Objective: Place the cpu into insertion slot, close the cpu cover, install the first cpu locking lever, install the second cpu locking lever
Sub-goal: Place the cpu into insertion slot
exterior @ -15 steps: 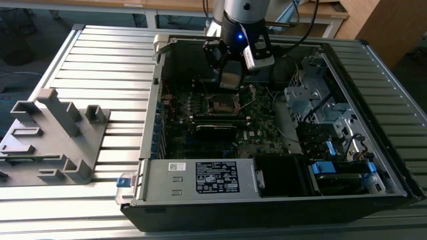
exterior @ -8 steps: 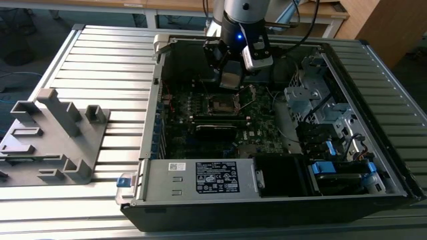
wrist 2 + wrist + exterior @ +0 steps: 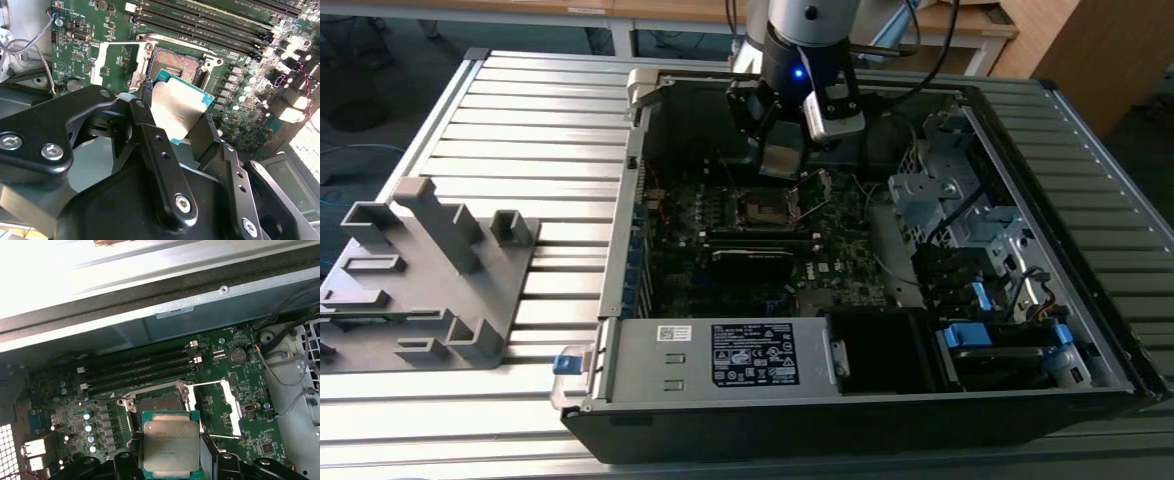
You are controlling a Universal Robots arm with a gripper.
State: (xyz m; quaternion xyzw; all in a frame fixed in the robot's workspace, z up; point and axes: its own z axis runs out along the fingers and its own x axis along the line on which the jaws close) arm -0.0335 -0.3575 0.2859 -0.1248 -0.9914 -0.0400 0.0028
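Two jaws pinch the cpu [image 3: 171, 447], lettered in first wrist view.

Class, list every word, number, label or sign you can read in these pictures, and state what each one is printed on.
No text here is clear enough to quote.
Large label on the power-supply box, exterior view: too small to read.
Small white sticker beside it: too small.
Print on the cpu, gripped by the claw, first wrist view: too faint.
Wall sticker on the case: blurred.
Markings on the motherboard: too small.
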